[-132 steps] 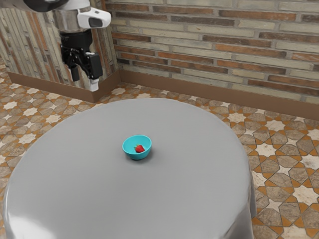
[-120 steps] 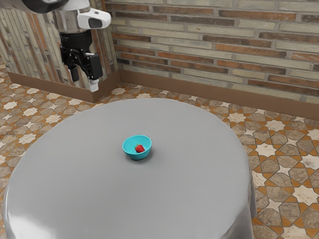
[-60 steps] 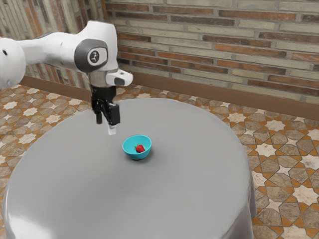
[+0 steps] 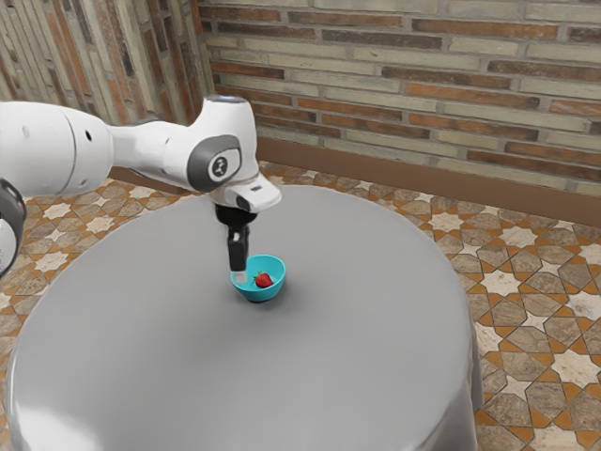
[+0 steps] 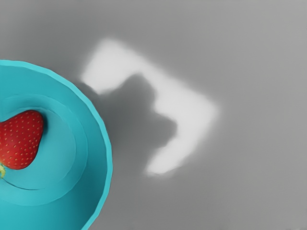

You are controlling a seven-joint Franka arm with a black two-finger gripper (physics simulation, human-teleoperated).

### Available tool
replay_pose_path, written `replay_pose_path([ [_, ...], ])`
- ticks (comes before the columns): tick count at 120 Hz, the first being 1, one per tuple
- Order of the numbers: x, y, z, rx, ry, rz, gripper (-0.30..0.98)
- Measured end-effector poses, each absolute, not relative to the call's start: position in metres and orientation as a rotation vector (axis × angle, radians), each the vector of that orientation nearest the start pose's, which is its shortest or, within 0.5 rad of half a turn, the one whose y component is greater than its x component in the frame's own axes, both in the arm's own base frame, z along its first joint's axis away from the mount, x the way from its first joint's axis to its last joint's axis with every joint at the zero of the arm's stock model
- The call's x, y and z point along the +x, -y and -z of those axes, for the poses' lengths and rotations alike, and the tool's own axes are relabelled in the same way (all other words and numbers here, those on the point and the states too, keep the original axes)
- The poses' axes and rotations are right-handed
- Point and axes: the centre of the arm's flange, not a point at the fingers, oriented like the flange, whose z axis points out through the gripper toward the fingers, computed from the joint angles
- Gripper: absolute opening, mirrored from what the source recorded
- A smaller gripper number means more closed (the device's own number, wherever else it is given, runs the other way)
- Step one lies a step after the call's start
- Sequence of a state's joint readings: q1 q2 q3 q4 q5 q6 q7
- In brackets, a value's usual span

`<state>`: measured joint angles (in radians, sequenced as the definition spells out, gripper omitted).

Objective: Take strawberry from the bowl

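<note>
My black gripper [image 4: 239,271] points down at the exterior view's left side of the turquoise bowl [image 4: 261,295], its lower end overlapping the rim in that view. How high it stands over the rim is hard to judge. The red strawberry [image 4: 264,280] lies inside the bowl, just toward the exterior view's right of the gripper. In the wrist view the strawberry [image 5: 22,140] rests on the floor of the bowl [image 5: 103,163], with a bit of green at its stem end. Nothing covers the visible part of the fruit.
A round table with a grey cloth [image 4: 357,348] carries the bowl. A bright patch [image 5: 184,112] with a dark shadow lies on the cloth beside the bowl. Behind the table stands a brick wall [image 4: 404,85].
My arm has come down and toward the exterior view's right, from beyond the table to the bowl, and my hand has turned. Bowl and strawberry have stayed where they were.
</note>
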<state>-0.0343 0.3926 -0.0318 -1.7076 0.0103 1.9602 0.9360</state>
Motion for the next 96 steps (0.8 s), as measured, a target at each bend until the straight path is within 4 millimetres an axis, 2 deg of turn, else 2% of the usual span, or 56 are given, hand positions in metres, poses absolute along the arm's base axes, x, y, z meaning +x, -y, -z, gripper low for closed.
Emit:
replay_pose_path([
  [18,0.655,0.037,-0.321,-2.647,-1.78,-0.183,0.68],
  [31,0.671,0.035,-0.312,-2.539,-1.916,-0.138,0.68],
  [59,0.677,0.036,-0.307,-2.354,-2.129,-0.085,0.67],
  [96,0.691,0.041,-0.309,-2.172,-2.291,-0.036,0.68],
])
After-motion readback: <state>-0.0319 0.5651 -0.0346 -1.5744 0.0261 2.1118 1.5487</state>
